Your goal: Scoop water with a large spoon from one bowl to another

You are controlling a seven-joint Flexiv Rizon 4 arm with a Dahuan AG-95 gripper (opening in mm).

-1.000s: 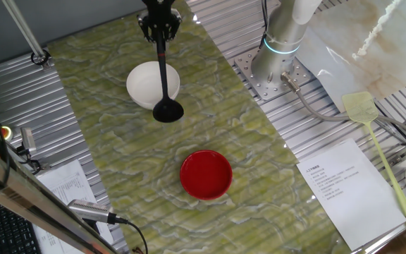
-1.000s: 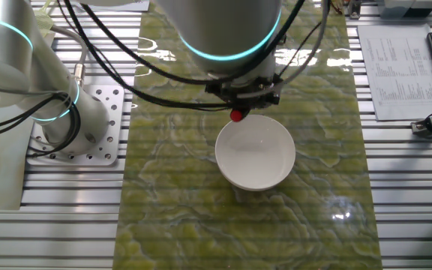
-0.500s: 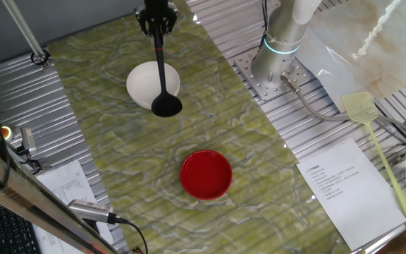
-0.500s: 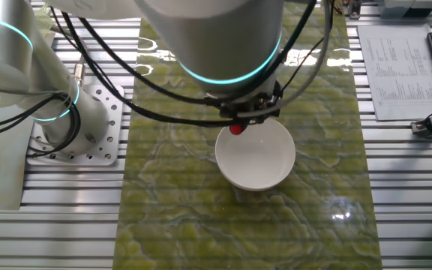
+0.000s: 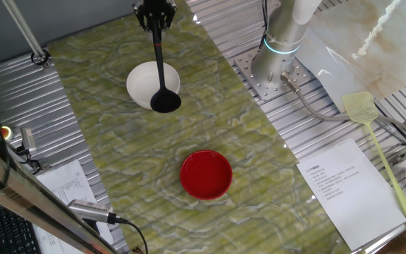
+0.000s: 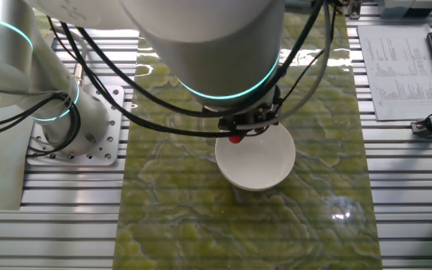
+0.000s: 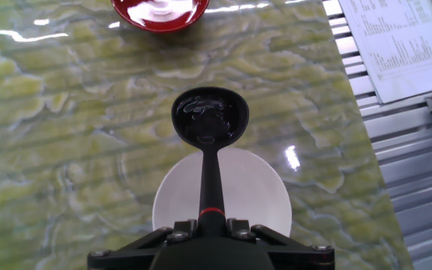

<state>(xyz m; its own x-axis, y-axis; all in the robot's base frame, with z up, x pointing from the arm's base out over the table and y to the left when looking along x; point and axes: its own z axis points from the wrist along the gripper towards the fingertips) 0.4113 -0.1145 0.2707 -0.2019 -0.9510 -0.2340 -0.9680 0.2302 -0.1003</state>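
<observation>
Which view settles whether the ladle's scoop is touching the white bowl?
Cannot tell. The hand view shows the ladle scoop past the white bowl rim, handle crossing over it; no view shows the height gap.

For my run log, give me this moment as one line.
gripper shut on ladle | scoop holds water, partly over white bowl | red bowl apart

Pincer (image 7: 210,231) grips ladle (image 7: 208,120) above white bowl (image 7: 253,191).

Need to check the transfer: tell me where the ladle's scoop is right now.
In the hand view the large spoon hangs from the claw, its scoop past the white bowl rim on the side toward the red bowl.
</observation>
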